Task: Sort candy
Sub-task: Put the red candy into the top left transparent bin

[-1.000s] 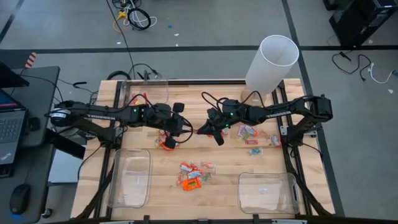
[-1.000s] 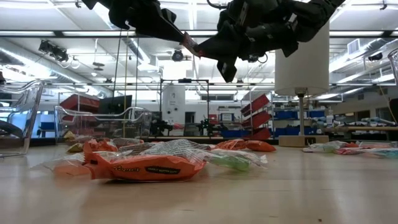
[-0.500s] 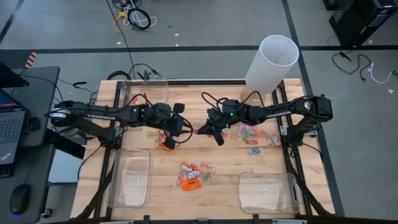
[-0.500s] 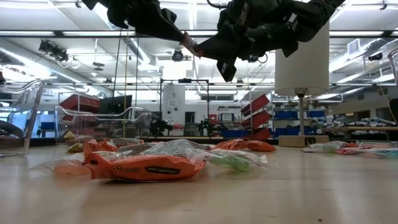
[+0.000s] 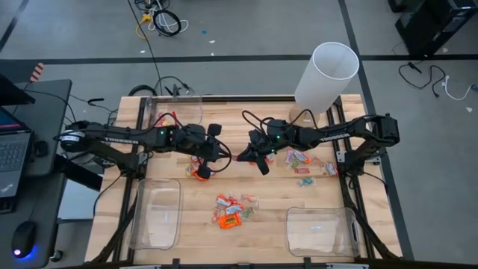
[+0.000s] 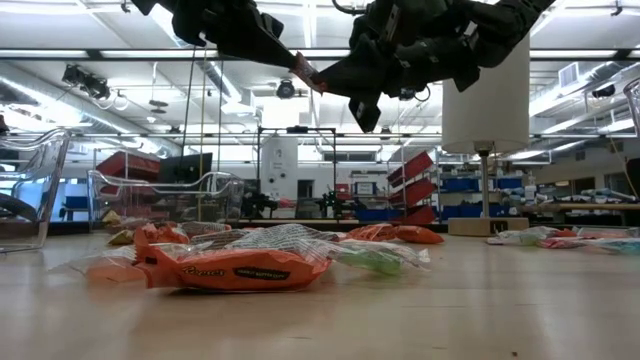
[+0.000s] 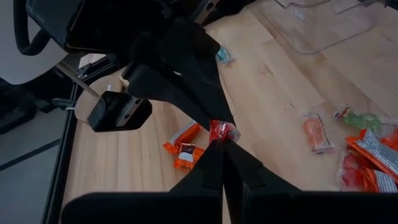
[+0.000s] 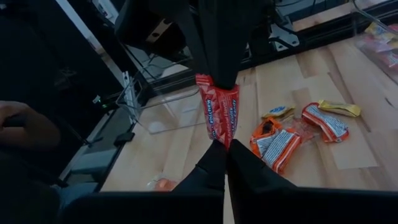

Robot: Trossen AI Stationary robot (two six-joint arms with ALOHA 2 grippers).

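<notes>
A red wrapped candy (image 8: 221, 116) hangs in mid-air above the middle of the wooden table (image 5: 269, 224), pinched at opposite ends by both grippers. The left gripper (image 5: 228, 158) is clenched on one end; the right gripper (image 5: 240, 158) is clenched on the other, tip to tip. Loose candies lie below: an orange cluster (image 5: 230, 211) near the front and a mixed group (image 5: 302, 164) under the right arm. Two clear bins (image 5: 157, 213) sit at the front corners.
</notes>
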